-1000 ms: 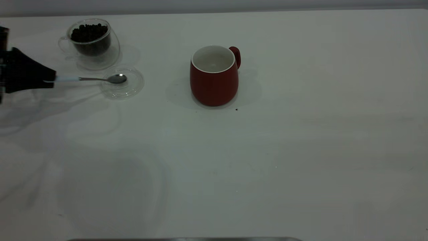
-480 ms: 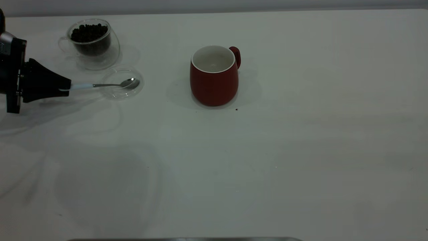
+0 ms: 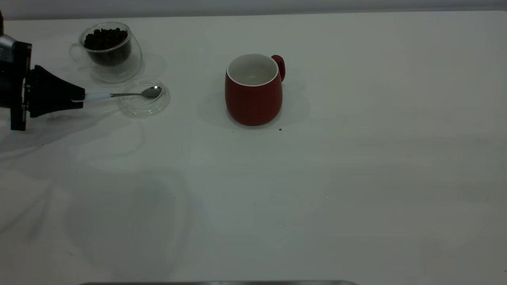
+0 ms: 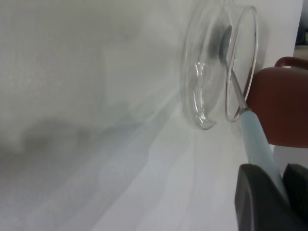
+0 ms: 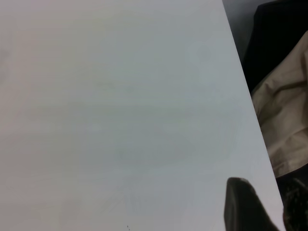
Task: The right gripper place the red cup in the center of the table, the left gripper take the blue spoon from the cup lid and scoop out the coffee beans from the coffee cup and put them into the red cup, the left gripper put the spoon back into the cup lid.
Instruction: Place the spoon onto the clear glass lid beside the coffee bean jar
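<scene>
At the left edge of the table (image 3: 317,178), my left gripper (image 3: 77,96) is shut on the pale blue handle of the blue spoon (image 3: 119,95). The spoon's steel bowl hangs over the clear cup lid (image 3: 144,103). In the left wrist view, the handle (image 4: 255,139) runs between my black fingers (image 4: 260,197) toward the lid (image 4: 202,91). The coffee cup (image 3: 109,49), full of dark coffee beans (image 3: 106,38), stands just behind the lid. The red cup (image 3: 253,93) stands upright near the table's middle, white inside, handle at the back right. My right gripper (image 5: 245,207) shows only partly, over bare table near an edge.
A small dark speck (image 3: 280,129) lies just in front of the red cup. The table edge (image 5: 250,91) runs past the right gripper, with dark and beige fabric (image 5: 284,110) beyond it. A grey strip shows at the table's front edge.
My left gripper has moved right with the spoon, carrying its bowl farther across the lid, and lowered it slightly. The red cup and the coffee cup have stayed put.
</scene>
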`<state>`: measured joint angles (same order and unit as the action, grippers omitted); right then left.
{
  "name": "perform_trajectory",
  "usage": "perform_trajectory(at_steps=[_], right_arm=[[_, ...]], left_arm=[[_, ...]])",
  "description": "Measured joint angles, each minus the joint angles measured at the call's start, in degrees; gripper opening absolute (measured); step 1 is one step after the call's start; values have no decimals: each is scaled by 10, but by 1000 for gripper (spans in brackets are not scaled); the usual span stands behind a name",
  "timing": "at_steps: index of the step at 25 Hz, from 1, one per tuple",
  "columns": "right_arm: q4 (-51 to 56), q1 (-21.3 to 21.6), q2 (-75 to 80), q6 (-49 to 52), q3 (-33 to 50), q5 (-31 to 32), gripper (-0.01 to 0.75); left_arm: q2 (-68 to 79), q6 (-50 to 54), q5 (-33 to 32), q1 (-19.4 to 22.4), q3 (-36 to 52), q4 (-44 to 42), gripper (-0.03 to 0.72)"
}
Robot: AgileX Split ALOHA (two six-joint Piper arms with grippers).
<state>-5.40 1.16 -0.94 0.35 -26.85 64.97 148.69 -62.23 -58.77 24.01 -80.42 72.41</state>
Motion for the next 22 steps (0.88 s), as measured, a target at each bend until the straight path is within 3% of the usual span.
perform_trajectory(at_steps=[10, 22], right_arm=[[0, 0, 0, 0, 0, 0, 243], [0, 0, 0, 0, 0, 0, 243]], left_arm=[[0, -11, 8, -1, 0, 1, 172], [0, -29, 8, -13, 0, 11, 344]])
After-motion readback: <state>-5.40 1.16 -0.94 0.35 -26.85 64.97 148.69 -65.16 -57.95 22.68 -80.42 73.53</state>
